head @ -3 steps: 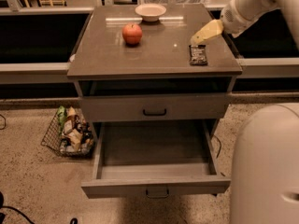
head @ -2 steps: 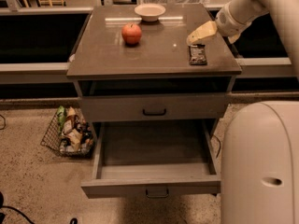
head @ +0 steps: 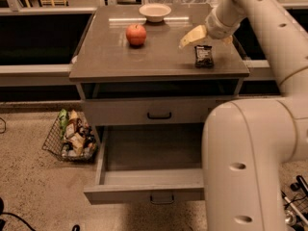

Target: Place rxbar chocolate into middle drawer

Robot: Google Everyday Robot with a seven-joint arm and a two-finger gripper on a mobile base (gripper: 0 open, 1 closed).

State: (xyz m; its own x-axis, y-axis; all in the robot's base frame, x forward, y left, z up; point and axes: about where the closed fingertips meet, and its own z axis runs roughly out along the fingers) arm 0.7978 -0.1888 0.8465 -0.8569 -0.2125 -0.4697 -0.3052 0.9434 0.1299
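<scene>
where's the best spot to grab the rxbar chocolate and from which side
Best across its two long edges at mid-length, coming straight down: the rxbar chocolate lies flat on the cabinet top, too thin for a side approach. The end effector hovers just behind it.

Gripper (head: 201, 36) over right side of cabinet top (head: 110, 61), just beyond far end of rxbar chocolate (head: 204, 56) lying flat, red apple (head: 136, 34) to left, middle drawer (head: 144, 179) open below.
</scene>
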